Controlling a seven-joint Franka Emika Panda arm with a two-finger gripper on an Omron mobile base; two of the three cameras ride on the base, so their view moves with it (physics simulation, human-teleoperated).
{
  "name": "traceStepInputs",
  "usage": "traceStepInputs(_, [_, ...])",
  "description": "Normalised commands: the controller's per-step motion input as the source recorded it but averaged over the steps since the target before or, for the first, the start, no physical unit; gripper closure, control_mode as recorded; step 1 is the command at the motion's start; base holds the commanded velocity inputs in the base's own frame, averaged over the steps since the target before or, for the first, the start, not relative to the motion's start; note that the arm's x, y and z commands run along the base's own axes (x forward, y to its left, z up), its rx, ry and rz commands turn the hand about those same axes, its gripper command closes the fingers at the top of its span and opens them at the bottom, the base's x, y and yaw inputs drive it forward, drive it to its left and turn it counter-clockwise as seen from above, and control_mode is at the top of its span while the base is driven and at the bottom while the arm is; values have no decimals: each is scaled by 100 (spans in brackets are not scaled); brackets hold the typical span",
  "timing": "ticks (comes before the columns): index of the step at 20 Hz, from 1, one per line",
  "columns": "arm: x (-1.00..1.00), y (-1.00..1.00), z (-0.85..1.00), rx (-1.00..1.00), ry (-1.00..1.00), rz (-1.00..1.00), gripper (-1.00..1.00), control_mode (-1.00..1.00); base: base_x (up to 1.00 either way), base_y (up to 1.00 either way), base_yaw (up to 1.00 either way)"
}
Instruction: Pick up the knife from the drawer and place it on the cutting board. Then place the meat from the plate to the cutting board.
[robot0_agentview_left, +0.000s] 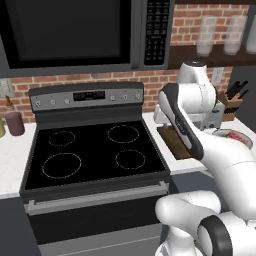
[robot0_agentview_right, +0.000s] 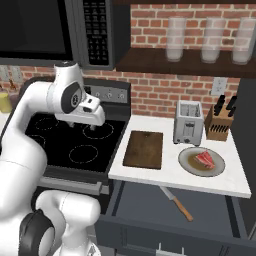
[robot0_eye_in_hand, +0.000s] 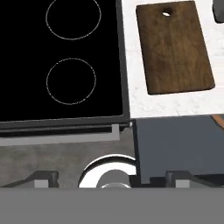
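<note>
The drawer (robot0_agentview_right: 140, 207) under the counter stands pulled open. In it lies the knife (robot0_agentview_right: 176, 202), blade toward the counter and brownish handle toward the drawer's front. The dark wooden cutting board (robot0_agentview_right: 144, 149) is bare on the white counter beside the stove. Right of it, the meat (robot0_agentview_right: 206, 159) rests on the round plate (robot0_agentview_right: 192, 165). My gripper (robot0_agentview_right: 89, 125) hangs over the stove's right burners, left of the board, open and empty. In the hand view the board (robot0_eye_in_hand: 175, 48) is at upper right, the drawer's inside (robot0_eye_in_hand: 179, 144) below it, and the fingertips (robot0_eye_in_hand: 43, 179) stand wide apart.
A black glass stove (robot0_agentview_right: 75, 145) takes up the left. Behind the plate stand a toaster (robot0_agentview_right: 188, 122) and a knife block (robot0_agentview_right: 220, 125). A microwave (robot0_agentview_left: 75, 30) hangs above the stove. Glasses (robot0_agentview_right: 175, 37) line the shelf over the counter.
</note>
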Motion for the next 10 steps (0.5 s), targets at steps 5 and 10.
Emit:
traceStepInputs(5, [-43,-57,-45,0,4,-42,-100,-100,0,0,0])
traceStepInputs(10, [-20,-77,-48,0,14,-47,-100,-100,0,0,0])
